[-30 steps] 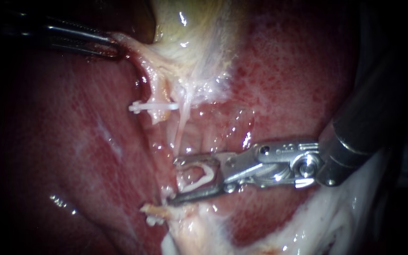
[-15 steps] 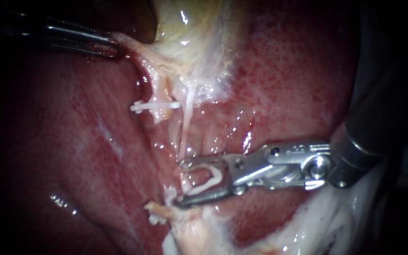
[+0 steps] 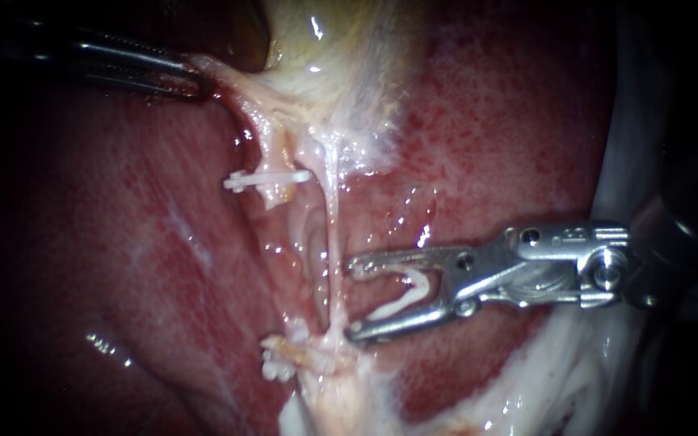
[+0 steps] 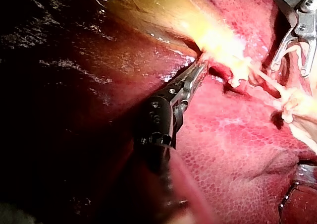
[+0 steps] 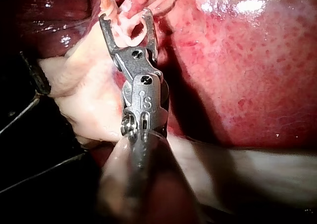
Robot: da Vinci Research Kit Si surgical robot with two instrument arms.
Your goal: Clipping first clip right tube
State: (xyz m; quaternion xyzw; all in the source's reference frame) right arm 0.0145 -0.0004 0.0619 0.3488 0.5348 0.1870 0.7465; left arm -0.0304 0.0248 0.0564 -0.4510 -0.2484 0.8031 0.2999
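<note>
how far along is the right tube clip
Done: a white clip crosses the left tube. In hand: left instrument grips gallbladder tissue; right instrument holds an open clip beside the right tube, not around it. Left: straddle that bare tube and close.

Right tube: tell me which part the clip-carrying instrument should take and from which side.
Take the right tube on its bare middle stretch, square from the endoscope view's right, where the right instrument faces it with the loaded clip. It runs thin, taut and straight there, so the clip should probably span it cleanly.
</note>
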